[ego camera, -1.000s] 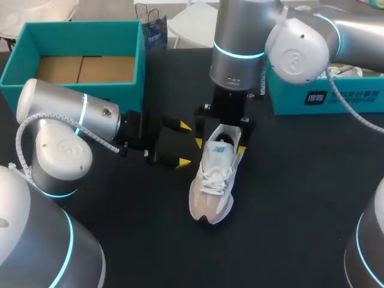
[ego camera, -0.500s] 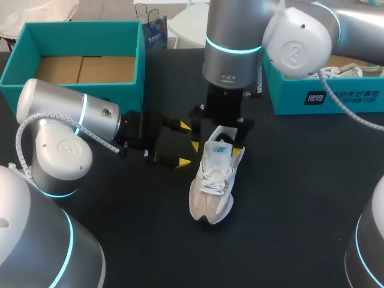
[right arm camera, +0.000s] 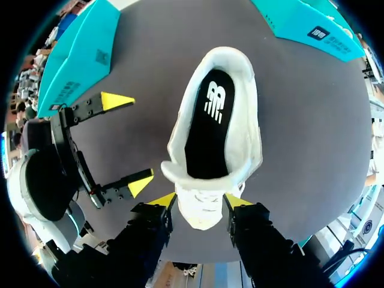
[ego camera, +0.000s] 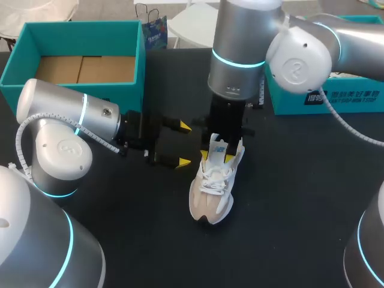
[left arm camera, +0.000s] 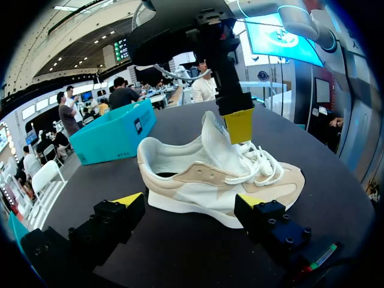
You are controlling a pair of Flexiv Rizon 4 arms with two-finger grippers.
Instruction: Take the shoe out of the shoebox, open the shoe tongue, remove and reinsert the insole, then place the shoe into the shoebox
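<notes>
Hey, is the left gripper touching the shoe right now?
Apart. The right wrist view shows bare dark table between the shoe and the nearer yellow tip of the left gripper.

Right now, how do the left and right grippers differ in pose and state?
The left gripper lies level beside the shoe, open and touching nothing; the right gripper points straight down over it. The right gripper's fingers pinch the tongue from both sides; the left gripper's stand wide apart. Both are yellow-tipped.
</notes>
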